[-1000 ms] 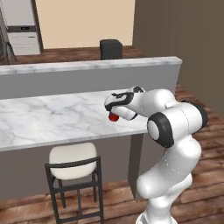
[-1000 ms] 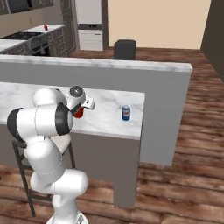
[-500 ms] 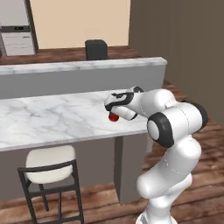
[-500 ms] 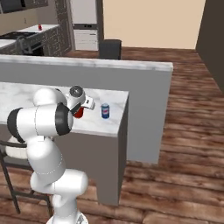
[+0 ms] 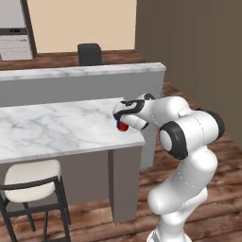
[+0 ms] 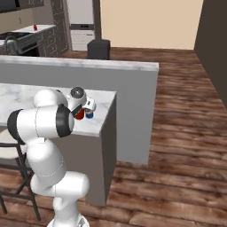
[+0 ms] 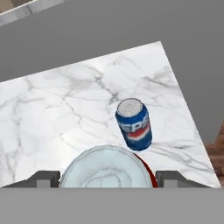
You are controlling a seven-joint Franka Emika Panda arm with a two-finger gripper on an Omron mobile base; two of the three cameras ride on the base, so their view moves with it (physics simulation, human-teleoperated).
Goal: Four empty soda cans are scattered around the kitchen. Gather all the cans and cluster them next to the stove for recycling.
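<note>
while your gripper (image 7: 106, 180) sits clamped on a red soda can (image 7: 107, 168) at the frame's bottom, treat its thin empty wall as light, slick and crushable, gripping mid-body.

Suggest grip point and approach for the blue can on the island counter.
Grip the blue can mid-body, across its round side, coming from above. It stands upright on the marble counter near the corner, sides free. The pincer is shut on the red can, so that likely goes first.

The can (image 7: 134, 124) standing on the counter (image 7: 65, 109) is blue with a red-and-white emblem and silvery top. The counter is white marble, grey-veined. The held can (image 5: 123, 125) shows red.
</note>
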